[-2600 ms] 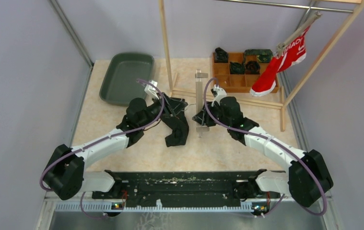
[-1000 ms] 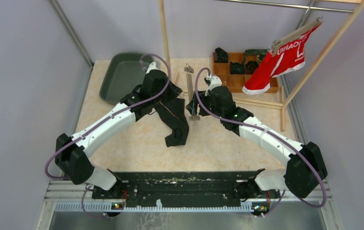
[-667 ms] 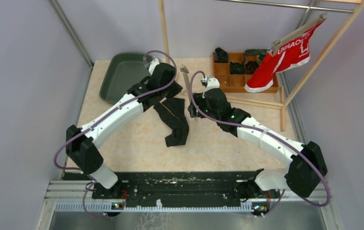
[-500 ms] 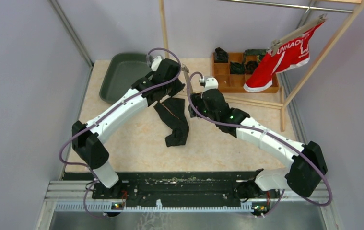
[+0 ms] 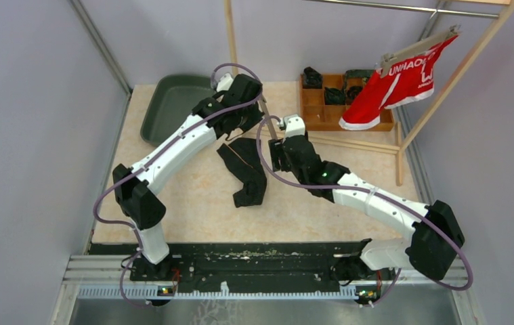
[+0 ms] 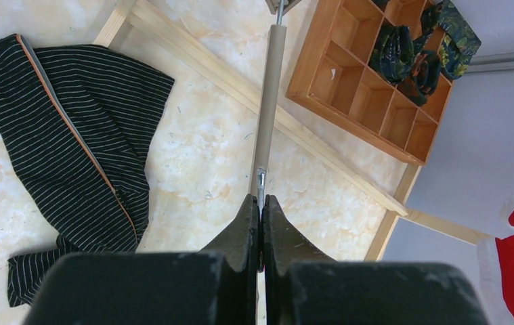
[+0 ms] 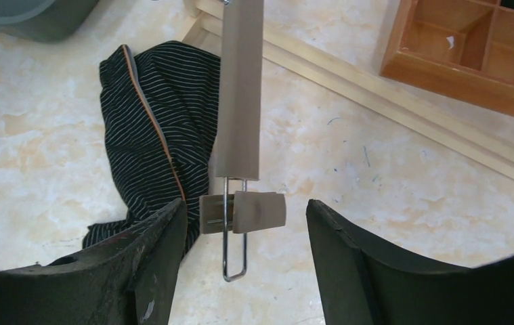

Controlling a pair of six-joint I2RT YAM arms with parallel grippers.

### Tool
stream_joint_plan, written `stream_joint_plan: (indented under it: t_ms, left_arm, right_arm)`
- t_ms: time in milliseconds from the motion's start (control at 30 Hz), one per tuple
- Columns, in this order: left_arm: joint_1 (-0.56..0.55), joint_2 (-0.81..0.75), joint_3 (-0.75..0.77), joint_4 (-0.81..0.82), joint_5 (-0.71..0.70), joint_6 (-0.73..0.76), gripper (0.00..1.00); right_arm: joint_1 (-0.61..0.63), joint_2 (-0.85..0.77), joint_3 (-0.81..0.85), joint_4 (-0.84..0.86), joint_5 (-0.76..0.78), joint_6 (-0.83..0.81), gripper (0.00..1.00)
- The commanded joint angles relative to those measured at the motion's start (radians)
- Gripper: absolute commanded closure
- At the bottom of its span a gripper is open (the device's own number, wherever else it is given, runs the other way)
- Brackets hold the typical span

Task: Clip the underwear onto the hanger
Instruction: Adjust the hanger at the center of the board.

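The underwear is a black striped pair with an orange seam, lying crumpled on the table. My left gripper is shut on the metal wire at the middle of the hanger, holding the beige bar off the table. In the top view the hanger shows as a thin bar between both arms, under the left gripper. My right gripper is open, its fingers on either side of the hanger's lower clip without touching it. The right gripper hovers just right of the underwear.
A dark green tray sits at the back left. A wooden compartment box with rolled dark cloths stands at the back right. A wooden rack's base rail crosses behind the arms. A red garment hangs from its bar.
The left arm has stretched up and back, carrying the hanger with it. The right gripper followed, opening wider around the lower clip. The red garment swung slightly.
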Motion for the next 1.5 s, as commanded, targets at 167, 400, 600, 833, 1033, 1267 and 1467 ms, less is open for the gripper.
stream_joint_plan:
  t_ms: [167,400,600,833,1033,1267,1467]
  left_arm:
    - [-0.006,0.025,0.085,-0.087,-0.026,-0.059,1.0]
    - [-0.007,0.033,0.096,-0.09,-0.029,-0.067,1.0]
    - [-0.007,0.053,0.124,-0.099,-0.026,-0.072,1.0]
    - [-0.007,0.068,0.152,-0.112,-0.024,-0.068,1.0]
    - [-0.007,0.074,0.158,-0.108,-0.019,-0.069,1.0]
    - [-0.007,0.077,0.167,-0.109,-0.014,-0.069,1.0]
    - [-0.007,0.077,0.172,-0.107,-0.015,-0.066,1.0]
  right_arm:
    - [0.003,-0.038,-0.013,0.108,0.046,-0.095,0.36]
    - [0.017,-0.016,0.003,0.106,0.032,-0.116,0.36]
    - [0.046,0.018,0.017,0.095,0.044,-0.137,0.37]
    - [0.065,0.015,-0.006,0.119,0.077,-0.155,0.38]
    - [0.068,0.026,-0.006,0.115,0.1,-0.169,0.42]
    - [0.084,0.054,0.002,0.112,0.147,-0.194,0.43]
    - [0.097,0.07,0.001,0.119,0.179,-0.204,0.44]
